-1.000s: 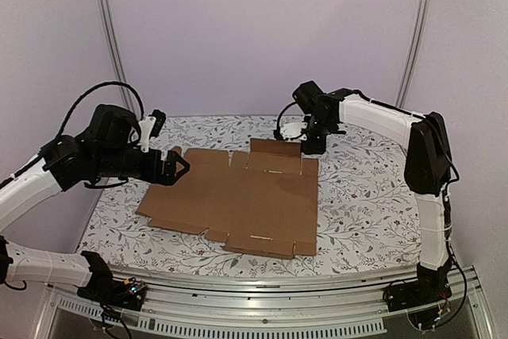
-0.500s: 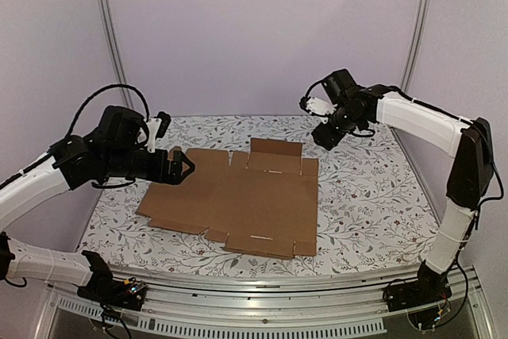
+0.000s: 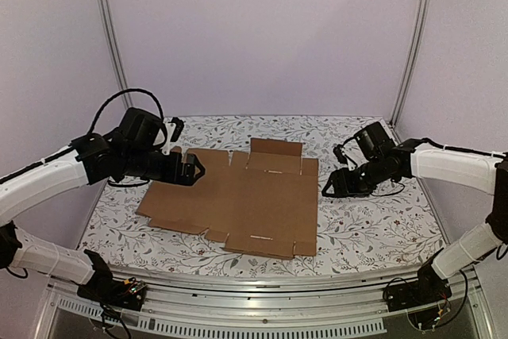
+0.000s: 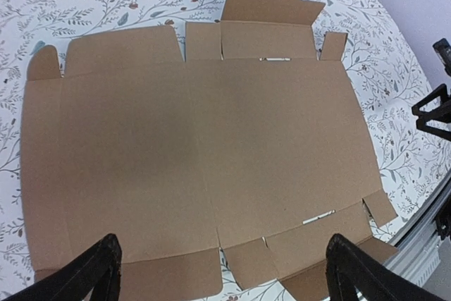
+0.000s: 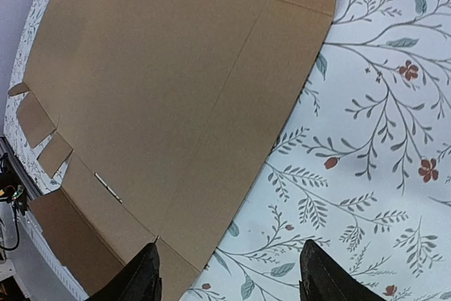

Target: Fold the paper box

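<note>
The flowered worktop carries just one thing, the paper box. It is a die-cut sheet lying flat across the middle and almost wholly unfolded. Only the far flap stands up a little along the back edge, so by my reading the folding has barely begun.

The left tool hovers above the sheet's left side with its jaws spread wide and nothing between them. Its wrist view looks straight down the whole panel.

The right tool sits low, just beside the sheet's right edge. Its jaws are parted and empty too, and it seems to touch neither card nor cloth.

The step in hand looks like getting a first purchase on a side panel. To do that well, the right tool should slide one finger under that right edge and not press down on it. It should take hold near the middle of the edge, then lift along the scored crease so the panel hinges cleanly.

The left tool would do best pinning the central panel flat, because the sheet may skate across the cloth if nothing holds it.

Small things to watch are the near slot and the little corner tabs. The grip should stay clear of them, as they look as though they will be needed later for locking.
</note>
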